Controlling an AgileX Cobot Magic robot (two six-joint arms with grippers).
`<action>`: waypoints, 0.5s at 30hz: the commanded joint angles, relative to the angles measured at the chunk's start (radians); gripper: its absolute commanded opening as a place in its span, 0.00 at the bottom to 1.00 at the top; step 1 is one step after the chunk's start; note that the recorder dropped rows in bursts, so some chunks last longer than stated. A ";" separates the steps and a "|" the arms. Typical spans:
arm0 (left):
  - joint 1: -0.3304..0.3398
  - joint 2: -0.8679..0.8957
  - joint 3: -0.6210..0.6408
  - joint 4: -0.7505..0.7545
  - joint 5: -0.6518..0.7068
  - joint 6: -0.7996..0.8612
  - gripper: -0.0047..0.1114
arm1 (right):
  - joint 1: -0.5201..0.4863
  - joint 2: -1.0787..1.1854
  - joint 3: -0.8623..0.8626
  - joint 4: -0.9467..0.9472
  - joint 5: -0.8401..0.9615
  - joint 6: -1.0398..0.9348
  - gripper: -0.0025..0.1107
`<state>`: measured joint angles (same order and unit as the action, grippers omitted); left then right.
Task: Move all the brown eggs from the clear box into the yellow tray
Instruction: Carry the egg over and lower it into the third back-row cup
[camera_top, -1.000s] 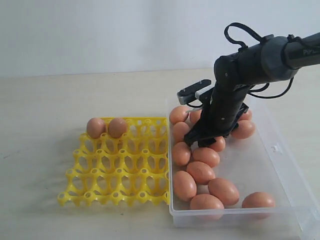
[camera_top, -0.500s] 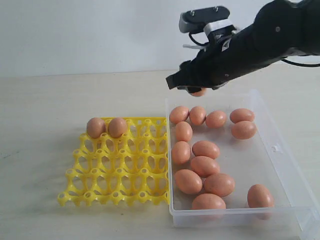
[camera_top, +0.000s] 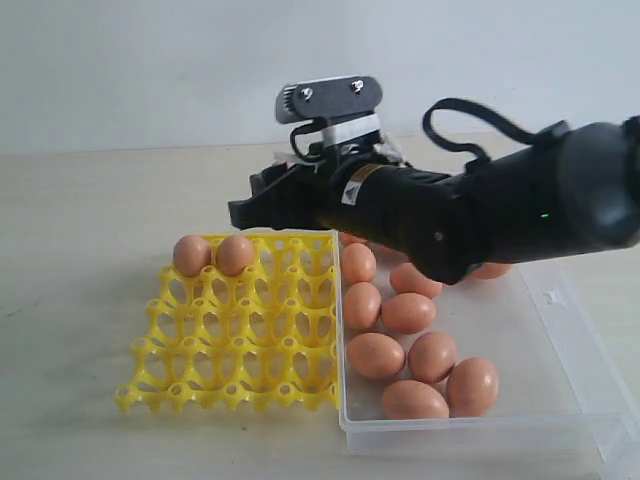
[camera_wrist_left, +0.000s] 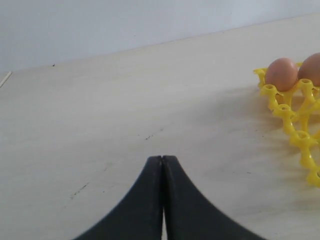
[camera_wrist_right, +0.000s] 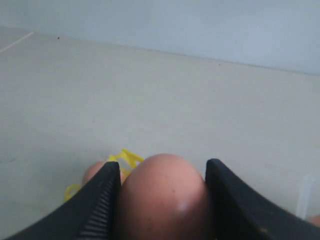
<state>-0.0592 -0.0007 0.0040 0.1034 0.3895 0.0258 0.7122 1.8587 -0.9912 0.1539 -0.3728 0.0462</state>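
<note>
Right wrist view: gripping brown egg (camera_wrist_right: 165, 200) in right gripper (camera_wrist_right: 163, 172) — lower gently into empty yellow tray (camera_top: 240, 340) cup (no squeezing).

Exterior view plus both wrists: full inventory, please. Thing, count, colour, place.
Tray: one, yellow, on the table, left of the box.
Box: one, clear, beside the tray.
Tray eggs: two, brown, far row, leftmost cups.
Box eggs: at least eight seen, brown, loose in the box; the arm hides some.
Held egg: one, brown, in the right gripper.
Table: one, pale beige.
Left gripper: black, shut, empty, over bare table near the tray.
Right gripper: black, shut on the held egg, above the tray's far side.
</note>
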 joint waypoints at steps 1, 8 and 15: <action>0.002 0.001 -0.004 -0.002 -0.009 -0.002 0.04 | 0.009 0.123 -0.102 -0.041 0.030 0.031 0.02; 0.002 0.001 -0.004 -0.002 -0.009 -0.002 0.04 | 0.009 0.199 -0.218 -0.041 0.208 0.021 0.02; 0.002 0.001 -0.004 -0.002 -0.009 -0.002 0.04 | 0.009 0.215 -0.272 -0.041 0.276 -0.020 0.02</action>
<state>-0.0592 -0.0007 0.0040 0.1034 0.3895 0.0258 0.7196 2.0753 -1.2466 0.1212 -0.1073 0.0416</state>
